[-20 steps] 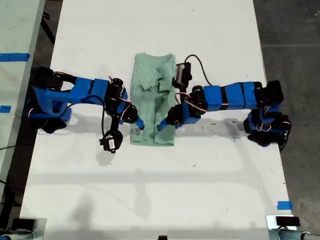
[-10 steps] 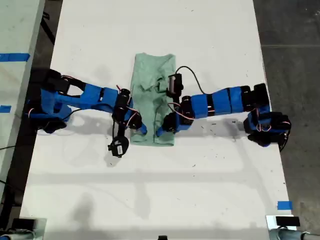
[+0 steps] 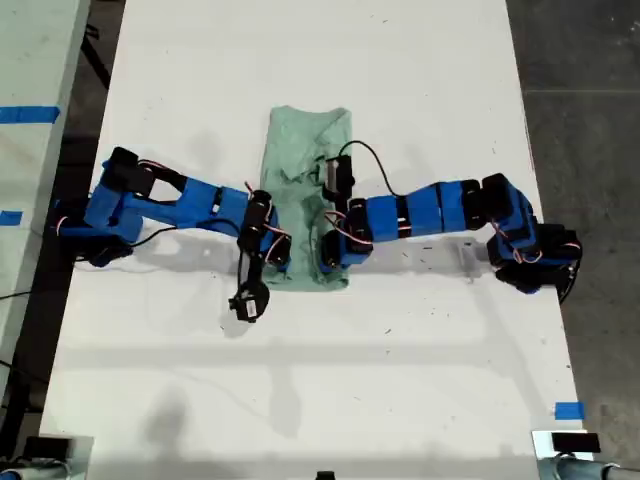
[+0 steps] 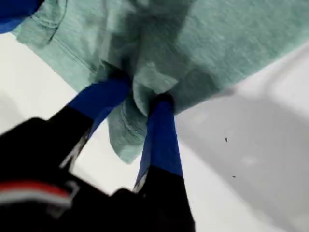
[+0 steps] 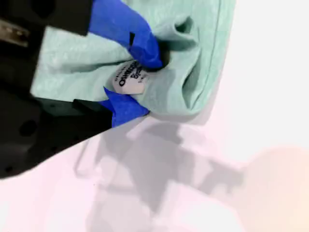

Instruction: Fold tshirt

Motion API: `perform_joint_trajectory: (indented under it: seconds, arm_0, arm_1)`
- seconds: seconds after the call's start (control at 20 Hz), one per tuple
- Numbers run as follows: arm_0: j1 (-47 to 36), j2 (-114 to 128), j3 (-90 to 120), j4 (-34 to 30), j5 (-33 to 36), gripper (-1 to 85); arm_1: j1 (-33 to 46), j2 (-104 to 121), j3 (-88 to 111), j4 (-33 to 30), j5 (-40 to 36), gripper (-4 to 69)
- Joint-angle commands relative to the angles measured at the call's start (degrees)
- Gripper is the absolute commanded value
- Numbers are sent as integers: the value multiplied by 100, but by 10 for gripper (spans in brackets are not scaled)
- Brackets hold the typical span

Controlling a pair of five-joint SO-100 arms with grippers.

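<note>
The pale mint-green tshirt (image 3: 305,150) lies as a narrow upright strip in the middle of the white table (image 3: 420,60) in the exterior view. Two blue arms reach in from that view's left and right, and their grippers meet at the strip's near end (image 3: 302,268). Which arm is first or second, I cannot tell. My first gripper (image 4: 140,92) is shut on a bunched fold of the tshirt (image 4: 217,43) near a stitched hem. My second gripper (image 5: 142,82) is shut on the tshirt (image 5: 72,58) right at its white label (image 5: 129,79).
A camera with its cable (image 3: 247,300) hangs from the arm at the exterior view's left; another (image 3: 333,176) sits over the cloth. Blue tape marks (image 3: 568,410) lie at that view's lower right. Dark floor (image 3: 580,60) borders the table's right edge.
Both arms have stretched inward and toward the near side. The two grippers now stand closer together at the shirt's near end, and that end looks more bunched.
</note>
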Motion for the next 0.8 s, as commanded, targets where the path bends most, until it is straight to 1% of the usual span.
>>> perform_joint_trajectory:
  seconds: [0.0,0.15,0.3,0.4,0.45,0.5,0.55,0.75]
  arm_0:
    - [-79,18,44,-18,-26,1]
    - [-53,123,0,-18,26,0]
    - [176,677,-281,413,202,0]
    - [492,1099,-773,861,360,0]
    - [650,1090,-1406,1283,501,0]
    - [782,844,-2435,1872,642,0]
    - [861,940,-2725,1986,694,0]
    - [879,1459,-2602,1881,756,0]
  arm_1:
    - [-79,-18,-97,97,-18,-16]
    - [-158,9,-299,185,-88,-16]
    - [-448,571,-492,624,-105,-16]
    - [-817,1292,-527,888,-88,-16]
    - [-984,1626,-615,905,-88,-16]
    - [-1107,1731,-914,949,-132,-16]
    - [-1160,1731,-1187,1055,-149,-16]
    - [-1151,1846,-1187,905,-220,-16]
